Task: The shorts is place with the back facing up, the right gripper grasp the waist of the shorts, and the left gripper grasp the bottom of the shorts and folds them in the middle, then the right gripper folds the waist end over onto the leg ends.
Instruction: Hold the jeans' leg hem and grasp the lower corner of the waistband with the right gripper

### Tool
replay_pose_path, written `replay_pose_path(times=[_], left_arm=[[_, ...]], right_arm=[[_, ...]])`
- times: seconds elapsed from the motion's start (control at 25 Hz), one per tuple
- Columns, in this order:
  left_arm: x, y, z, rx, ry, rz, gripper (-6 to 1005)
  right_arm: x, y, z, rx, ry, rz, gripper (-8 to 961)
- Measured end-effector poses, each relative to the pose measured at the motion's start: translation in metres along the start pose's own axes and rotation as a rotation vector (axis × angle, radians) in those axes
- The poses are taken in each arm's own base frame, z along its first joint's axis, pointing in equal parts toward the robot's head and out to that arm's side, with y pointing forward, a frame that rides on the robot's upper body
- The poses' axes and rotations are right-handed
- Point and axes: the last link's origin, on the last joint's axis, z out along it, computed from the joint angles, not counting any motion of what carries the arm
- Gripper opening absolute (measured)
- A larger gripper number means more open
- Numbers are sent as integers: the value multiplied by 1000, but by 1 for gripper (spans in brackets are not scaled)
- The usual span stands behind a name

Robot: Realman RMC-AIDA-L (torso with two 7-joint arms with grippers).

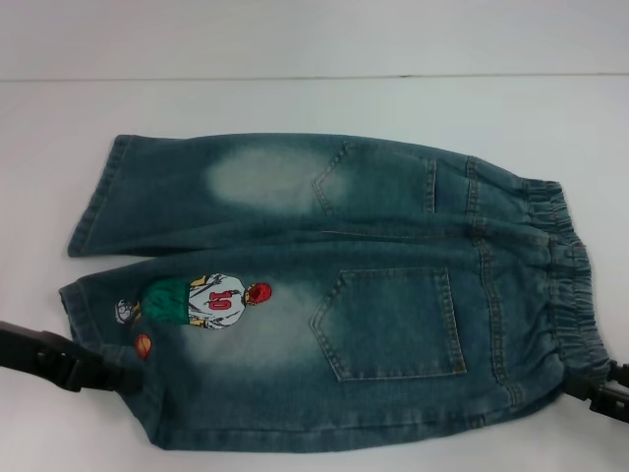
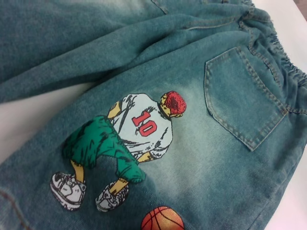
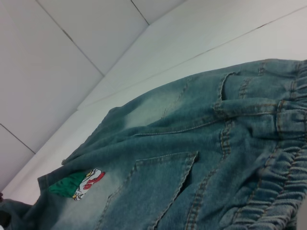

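Observation:
The shorts (image 1: 324, 295) lie flat on the white table, back up, both back pockets showing. The elastic waist (image 1: 570, 275) is at the right and the two leg hems (image 1: 93, 202) at the left. The cartoon player print (image 1: 201, 300) and orange ball (image 1: 143, 345) sit on the near leg. My left gripper (image 1: 123, 374) reaches in from the lower left and meets the near leg's hem just below the ball. My right gripper (image 1: 590, 385) is at the near corner of the waist. The left wrist view looks closely down on the print (image 2: 129, 139) and ball (image 2: 162, 219). The right wrist view looks along the waist (image 3: 283, 182).
The white table (image 1: 295, 98) runs back to a seam against a pale wall behind the shorts. Bare tabletop shows to the left of the hems and in the gap between the two legs (image 1: 98, 265).

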Motion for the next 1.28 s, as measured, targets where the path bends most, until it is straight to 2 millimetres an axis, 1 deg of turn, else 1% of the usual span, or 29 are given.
replay_pose_path(times=[0.24,0.48,0.68,0.84,1.16,1.28], left_arm=[[1,0,0,2,-3,2,93],[0,0,1,3,-2,3,93],[-2,-1,4,-6,-4,-4,93],[-2,-1,4,-5,-4,-4,92],[0,-1,4,-6,0,7,92],[0,0,4,-6,0,8,92]], right_arm=[[0,1,2,-6,-3,1,878],[-9,2,10,-30,0,-21,874],[-15,3,11,-45,-1,-28,871],[-13,4,9,-47,-4,-22,868],[-4,3,1,-28,-3,0,862],[-3,2,-1,-19,-2,2,644]])
